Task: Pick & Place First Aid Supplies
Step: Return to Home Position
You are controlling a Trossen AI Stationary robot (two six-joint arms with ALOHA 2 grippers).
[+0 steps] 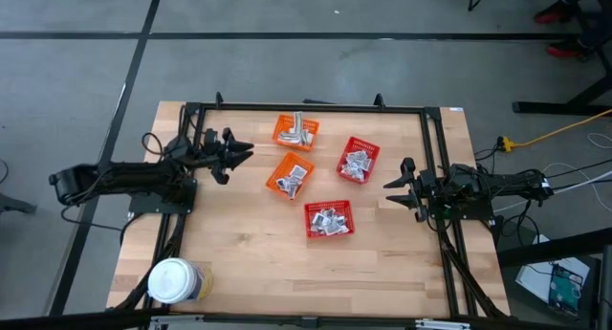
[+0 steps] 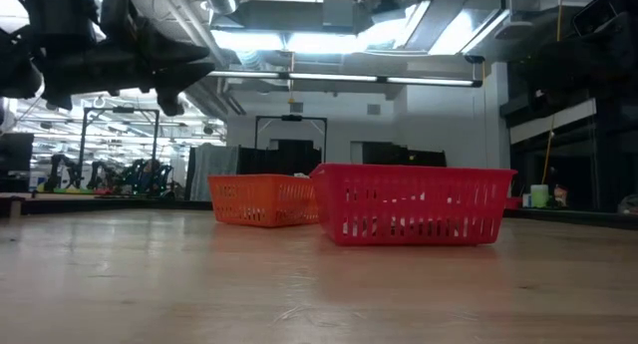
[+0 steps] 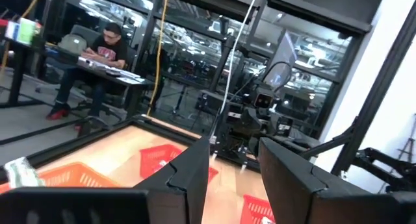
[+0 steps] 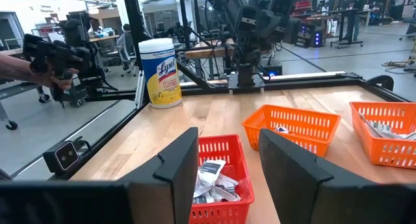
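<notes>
Two orange baskets (image 1: 277, 141) and two red baskets (image 1: 309, 221) mid-worktop (image 1: 249, 258) hold every one of the first aid supplies (image 1: 330, 219) in sight; none lies loose on the wood. Both hands are empty, fingers parted: the left hand (image 1: 239, 158) hovers beside the orange pair, the right hand (image 1: 390, 190) beside the red. Homing well, I judge, means drawing each arm toward its own side, high enough to clear the rims

The first aid supplies (image 1: 328, 220), small flat silvery-white sachets with touches of blue and red print, are heaped loosely in two orange baskets (image 1: 278, 131) and two red baskets (image 1: 308, 221). The piles are clustered from the tabletop's (image 1: 287, 268) centre toward one long edge.
</notes>
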